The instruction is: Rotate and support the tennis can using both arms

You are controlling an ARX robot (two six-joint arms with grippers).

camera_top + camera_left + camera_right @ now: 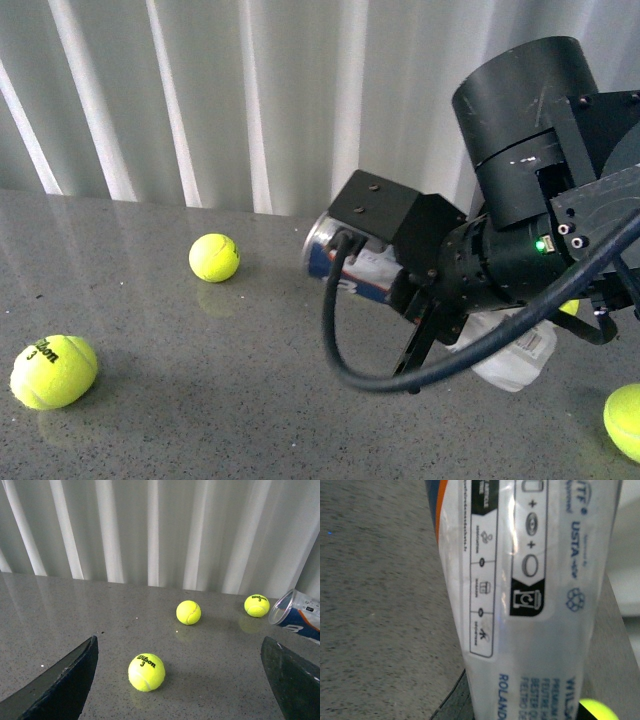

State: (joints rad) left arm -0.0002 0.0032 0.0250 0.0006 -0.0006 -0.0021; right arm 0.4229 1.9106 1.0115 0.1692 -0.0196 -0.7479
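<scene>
The right arm point(520, 200) is reaching down across the tennis can point(345, 262), and its bulky wrist is covering most of the tube (only the metal-rimmed mouth and a white end are showing). The can is lying on its side on the grey table point(200, 400). I cannot tell whether the right claw point(418, 348) is gripping it. The left claw point(178, 641) is hovering wide open over the table, facing 3 balls point(146, 672).

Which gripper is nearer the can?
Right. The right gripper is at the can, whose label fills its wrist view; the left gripper is open and well apart from it.
</scene>
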